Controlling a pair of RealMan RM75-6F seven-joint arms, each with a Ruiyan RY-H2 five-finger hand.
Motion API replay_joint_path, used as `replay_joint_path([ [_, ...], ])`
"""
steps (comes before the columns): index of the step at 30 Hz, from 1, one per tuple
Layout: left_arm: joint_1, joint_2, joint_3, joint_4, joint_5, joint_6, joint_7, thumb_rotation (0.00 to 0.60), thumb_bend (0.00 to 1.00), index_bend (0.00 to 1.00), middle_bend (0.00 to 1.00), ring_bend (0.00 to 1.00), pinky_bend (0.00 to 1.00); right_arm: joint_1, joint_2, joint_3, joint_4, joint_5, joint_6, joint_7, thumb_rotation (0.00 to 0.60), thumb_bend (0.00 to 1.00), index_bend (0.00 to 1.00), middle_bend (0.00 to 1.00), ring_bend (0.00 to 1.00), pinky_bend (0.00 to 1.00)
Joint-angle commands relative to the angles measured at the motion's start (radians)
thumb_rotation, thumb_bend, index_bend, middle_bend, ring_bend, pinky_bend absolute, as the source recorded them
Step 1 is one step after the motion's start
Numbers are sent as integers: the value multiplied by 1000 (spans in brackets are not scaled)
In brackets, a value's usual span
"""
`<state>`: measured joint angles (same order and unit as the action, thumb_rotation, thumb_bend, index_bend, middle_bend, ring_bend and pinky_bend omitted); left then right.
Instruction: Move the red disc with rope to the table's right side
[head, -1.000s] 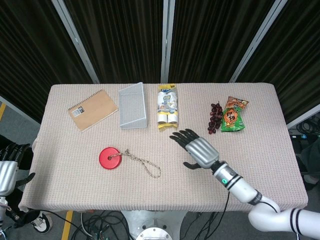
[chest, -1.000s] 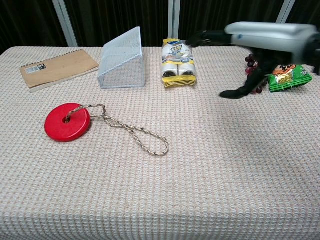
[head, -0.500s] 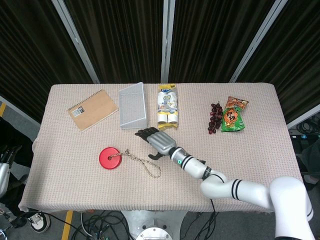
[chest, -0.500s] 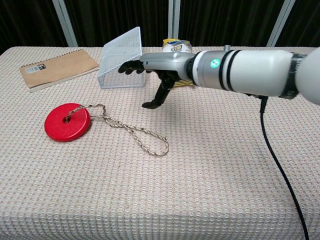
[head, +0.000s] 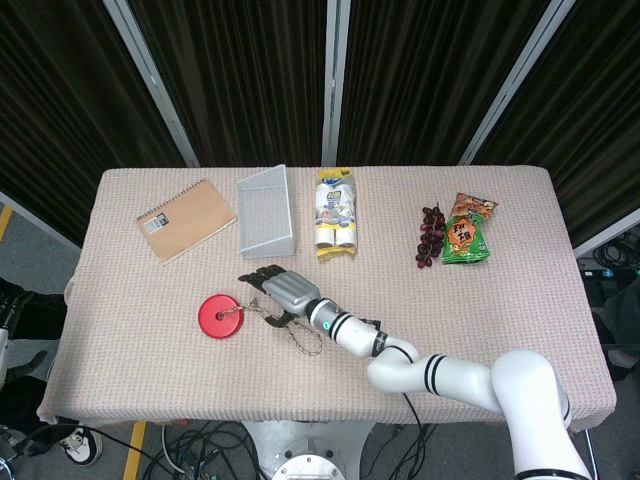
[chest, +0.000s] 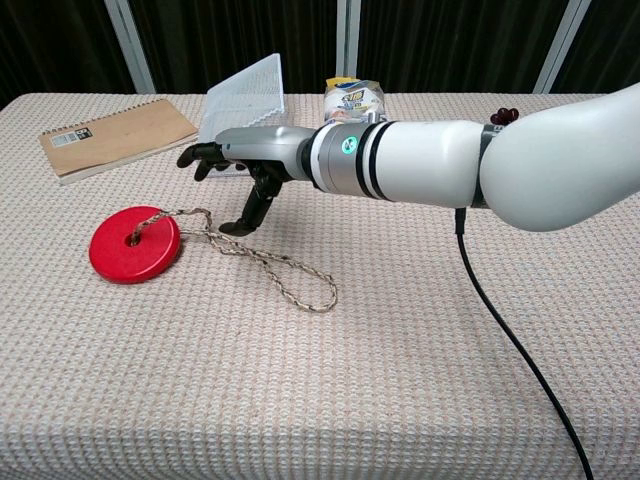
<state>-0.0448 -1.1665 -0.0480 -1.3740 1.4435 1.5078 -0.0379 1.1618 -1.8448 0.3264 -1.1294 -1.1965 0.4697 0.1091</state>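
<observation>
1. The right hand (head: 275, 290) hovered low over the left-centre of the bench (head: 520, 330), fingers spread and pointing toward the disc, thumb hanging down; it held nothing. In the chest view the same hand (chest: 240, 165) showed its thumb tip just above, or perhaps touching, the rope; which could not be told.

2. The left hand was partly visible at the left edge of the head view.

3. The red disc (head: 219, 316) lay flat on the bench's left half, just beyond the right hand's fingertips and apart from them. Its rope (head: 300, 330) trailed from the centre hole toward the middle of the bench, ending in a loop beneath the forearm.

4. Judged from this layout, the task was barely begun: the reach was nearly complete, but no grasp had been made, and the lift, the carry across and the set-down on the right side all remained.

5. Along the far edge stood a spiral notebook (head: 185, 219), a wire mesh basket (head: 266, 213) tipped on its side, a yellow packet of rolls (head: 336, 214), a bunch of dark grapes (head: 431, 236) and a green-and-orange snack bag (head: 467, 230).

6. The bench wore a pinkish-beige woven cloth. Behind it hung dark curtains crossed by pale metal struts; cables lay on the floor below the near edge.
</observation>
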Motion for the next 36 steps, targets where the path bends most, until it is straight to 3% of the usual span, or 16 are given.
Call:
replay_joint_path([
  [1,1,0,-1,2,0,0,-2,600,146,146,164,81,173,4,-7,-5,3,-16,1,27,600,292,0,142,0,0],
  [12,7,0,-2,8,-6,-3,-8,600,146,146,164,81,174,19,-15,-23,11,-49,-6,84,600,320,0,197,0,0],
  [24,9,-1,-1,10,-4,-7,-8,600,146,146,164,80,174,22,-12,-38,12,-58,-8,121,600,348,0,472,8,0],
  [30,10,-1,-2,9,-3,-6,-10,600,146,146,164,80,174,23,0,-46,1,-13,-17,87,600,495,0,690,169,0],
  [33,9,-2,-2,8,-2,-9,-11,600,146,146,164,80,174,13,5,-50,-14,12,15,48,600,541,104,725,208,0],
  [36,8,-1,-3,5,1,-7,-10,600,146,146,163,81,174,0,21,-48,-45,37,50,14,600,563,367,751,245,0],
])
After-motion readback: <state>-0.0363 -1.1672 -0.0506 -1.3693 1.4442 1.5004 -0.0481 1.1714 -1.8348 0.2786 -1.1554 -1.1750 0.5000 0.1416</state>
